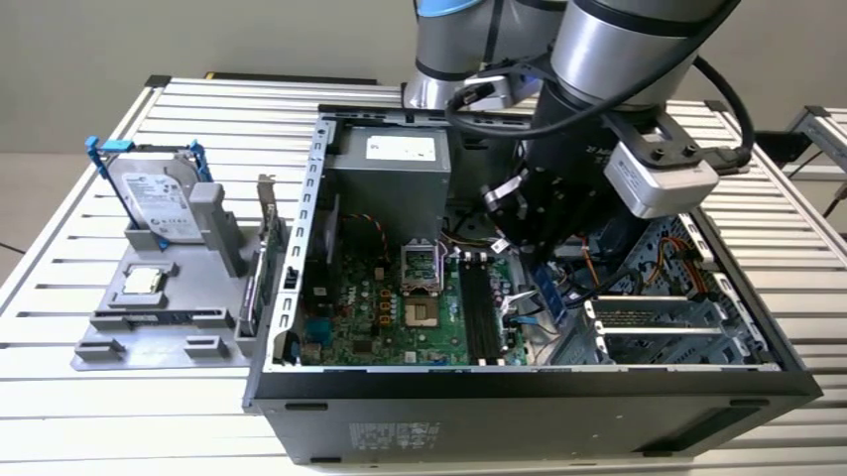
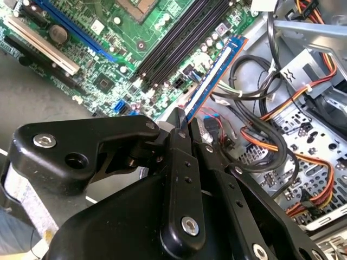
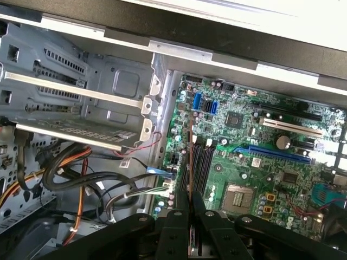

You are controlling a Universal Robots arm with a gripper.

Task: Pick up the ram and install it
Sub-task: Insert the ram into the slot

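The ram [image 2: 214, 76] is a long, narrow blue board, and my gripper [image 2: 181, 122] is shut on one end of it. In the exterior view the ram [image 1: 550, 297] hangs under the gripper [image 1: 537, 273] inside the open computer case. It sits just to the exterior view's right of the black memory slots [image 1: 483, 312]. In the second wrist view it lies roughly parallel to the memory slots [image 2: 181, 35], over the motherboard's edge and apart from them. In the first wrist view the ram [image 3: 190, 157] appears edge-on between the fingers [image 3: 179, 222], next to the memory slots [image 3: 203, 162].
The green motherboard [image 1: 384, 307] carries a processor socket [image 1: 421, 263]. A metal drive cage [image 1: 662, 317] and loose cables [image 2: 271, 135] crowd the ram's other side. A power supply [image 1: 391, 164] fills the case's far end. Outside, a grey fixture [image 1: 159, 317] holds a hard drive [image 1: 153, 198] and a processor chip [image 1: 143, 283].
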